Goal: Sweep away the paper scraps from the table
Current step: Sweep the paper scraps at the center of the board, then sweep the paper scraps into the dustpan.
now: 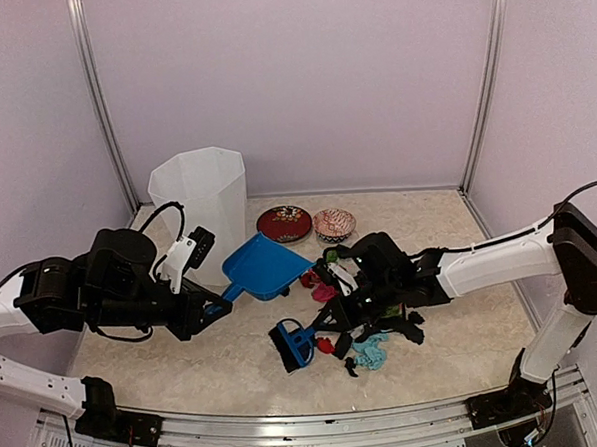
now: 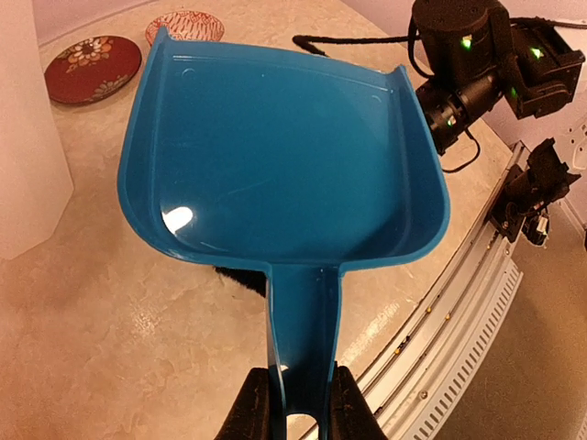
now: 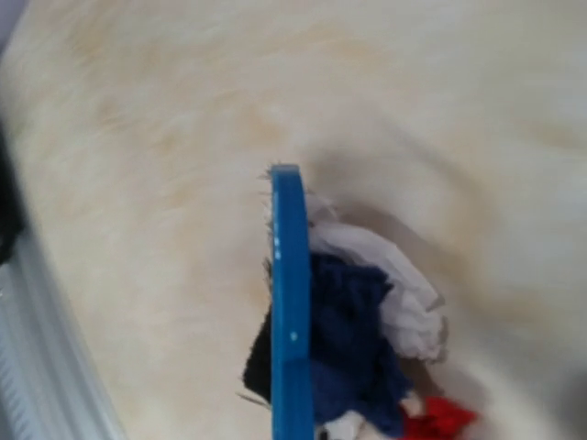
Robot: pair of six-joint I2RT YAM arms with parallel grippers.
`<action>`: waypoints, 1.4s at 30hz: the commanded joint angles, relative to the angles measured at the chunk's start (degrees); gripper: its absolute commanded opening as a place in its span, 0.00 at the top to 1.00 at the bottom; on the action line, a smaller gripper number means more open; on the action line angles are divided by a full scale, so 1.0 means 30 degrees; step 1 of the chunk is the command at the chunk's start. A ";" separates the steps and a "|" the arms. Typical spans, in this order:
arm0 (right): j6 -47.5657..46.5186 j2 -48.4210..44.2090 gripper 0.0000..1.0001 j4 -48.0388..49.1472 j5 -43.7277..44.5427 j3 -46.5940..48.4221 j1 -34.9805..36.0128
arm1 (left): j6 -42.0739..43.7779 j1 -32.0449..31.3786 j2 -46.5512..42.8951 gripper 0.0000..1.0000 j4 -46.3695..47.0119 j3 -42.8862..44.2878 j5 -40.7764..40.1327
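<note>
My left gripper (image 2: pixel 301 385) (image 1: pixel 215 308) is shut on the handle of the blue dustpan (image 2: pixel 275 156) (image 1: pixel 266 267), which is empty and held tilted above the table (image 1: pixel 449 226). At mid-table my right gripper (image 1: pixel 331 320) is shut on the blue brush (image 1: pixel 293 344) (image 3: pixel 291 312), whose black bristles rest on the table. Its fingers are out of the right wrist view. The paper scraps lie bunched beside the brush: pink (image 1: pixel 322 290), red (image 1: pixel 325 345), teal (image 1: pixel 370 352) and black (image 1: pixel 414 328). White (image 3: pixel 404 293), navy (image 3: pixel 353 348) and red (image 3: pixel 440 422) wads press against the brush's right side.
A tall white bin (image 1: pixel 199 204) (image 2: pixel 27 137) stands at the back left, behind the dustpan. Two small patterned bowls, red (image 1: pixel 283 223) (image 2: pixel 92 66) and pink (image 1: pixel 334 224) (image 2: pixel 183 23), sit at the back centre. A metal rail (image 1: pixel 309 423) (image 2: pixel 459 339) edges the near side.
</note>
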 commanded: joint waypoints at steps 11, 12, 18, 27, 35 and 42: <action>-0.1327 -0.5051 1.00 -0.2608 0.2508 -0.1290 -0.1881 | -0.3965 -0.0893 -0.0278 1.00 0.0724 -0.3744 0.1686; -0.1368 -0.5289 1.00 -0.2569 0.2466 -0.1240 -0.1887 | -0.4296 -0.1128 -0.0241 1.00 0.0701 -0.3934 0.1669; -0.1876 -0.6285 1.00 -0.2934 0.2327 -0.0495 -0.1895 | -0.5276 -0.2072 0.0441 1.00 0.0646 -0.4618 0.1957; -0.3423 -0.7281 1.00 -0.5245 0.4663 0.0980 -0.1880 | -0.4854 -0.3003 0.2300 1.00 0.0255 -0.4581 0.2461; -0.5147 -0.8963 1.00 -0.8515 0.9576 0.1934 -0.1908 | -0.4065 -0.3038 0.4302 1.00 0.0482 -0.4092 0.3047; -0.4038 -0.8852 1.00 -1.3304 1.5283 0.2905 -0.1881 | -0.2713 -0.3735 0.6281 1.00 0.1312 -0.3424 0.3626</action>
